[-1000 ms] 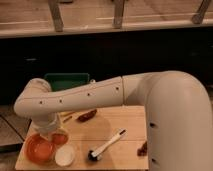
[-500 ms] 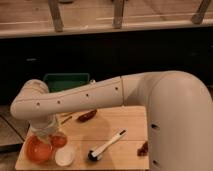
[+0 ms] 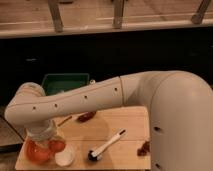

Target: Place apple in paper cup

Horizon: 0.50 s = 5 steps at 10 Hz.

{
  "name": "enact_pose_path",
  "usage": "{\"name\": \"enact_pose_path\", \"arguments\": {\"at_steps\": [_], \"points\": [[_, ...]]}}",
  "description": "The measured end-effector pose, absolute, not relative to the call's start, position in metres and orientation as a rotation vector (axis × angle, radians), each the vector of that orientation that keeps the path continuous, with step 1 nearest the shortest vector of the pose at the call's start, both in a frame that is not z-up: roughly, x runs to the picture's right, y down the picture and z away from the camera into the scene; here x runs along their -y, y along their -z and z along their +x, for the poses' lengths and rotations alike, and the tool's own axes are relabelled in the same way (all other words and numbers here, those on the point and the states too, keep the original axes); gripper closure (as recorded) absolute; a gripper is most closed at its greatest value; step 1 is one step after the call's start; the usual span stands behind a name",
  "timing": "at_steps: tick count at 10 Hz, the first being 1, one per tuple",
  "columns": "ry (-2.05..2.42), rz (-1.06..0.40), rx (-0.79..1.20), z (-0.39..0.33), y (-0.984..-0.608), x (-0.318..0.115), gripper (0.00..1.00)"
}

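A: Any brand, label or writing to read?

B: None that I can make out on the arm, the paper cup (image 3: 64, 158) or anything else.

A: Where is the apple?

B: The apple (image 3: 56, 145) is held above the left of the wooden worktop (image 3: 120, 131), right under the wrist of the white arm (image 3: 90, 100). It is at the right edge of the orange pan (image 3: 36, 152) and just above the paper cup, touching or nearly touching its rim; I cannot tell which.

A: Which way does it point?

B: It is round, so it shows no long axis. The cup stands upright, mouth up, pale inside showing.

A: And the hand?

B: The hand (image 3: 49, 144) hangs down at the apple, over the pan's right side. It is grasping the fruit.

A: What else lies there?

B: A dark red pepper (image 3: 86, 116) lies behind, long axis slanting. A brush (image 3: 106, 146) with a white handle lies diagonally, dark head toward the front. A grape cluster (image 3: 144, 148) rests at the right, and a green bin (image 3: 64, 83) stands behind the worktop.
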<state>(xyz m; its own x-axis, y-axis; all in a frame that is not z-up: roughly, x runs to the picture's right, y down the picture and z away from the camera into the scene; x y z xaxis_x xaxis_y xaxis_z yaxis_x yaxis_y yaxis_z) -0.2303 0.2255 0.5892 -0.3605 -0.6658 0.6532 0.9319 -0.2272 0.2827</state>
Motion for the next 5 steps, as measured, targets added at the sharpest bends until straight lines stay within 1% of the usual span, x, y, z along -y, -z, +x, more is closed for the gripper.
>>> {"name": "enact_pose_path", "arguments": {"at_steps": [5], "points": [[1.795, -0.477, 0.799, -0.216, -0.588, -0.227, 1.00]]}}
